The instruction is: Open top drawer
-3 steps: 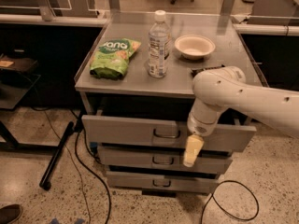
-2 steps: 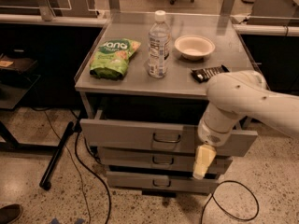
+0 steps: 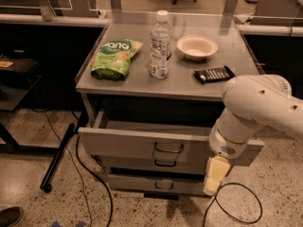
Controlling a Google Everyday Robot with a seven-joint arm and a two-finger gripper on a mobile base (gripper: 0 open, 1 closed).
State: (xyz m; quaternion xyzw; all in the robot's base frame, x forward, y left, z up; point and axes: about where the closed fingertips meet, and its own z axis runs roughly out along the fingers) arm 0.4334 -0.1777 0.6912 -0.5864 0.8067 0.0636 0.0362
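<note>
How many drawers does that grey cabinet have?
3. The top drawer is pulled partly out under the tabletop. The middle drawer sits below it, and the bottom drawer is lowest, near the floor. The gripper hangs in front of their right ends.

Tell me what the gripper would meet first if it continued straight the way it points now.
The gripper, low by the right end of the open top drawer, points down. It would probably meet the floor first, close to the black cable loop; depth is unclear, so perhaps the cable.
</note>
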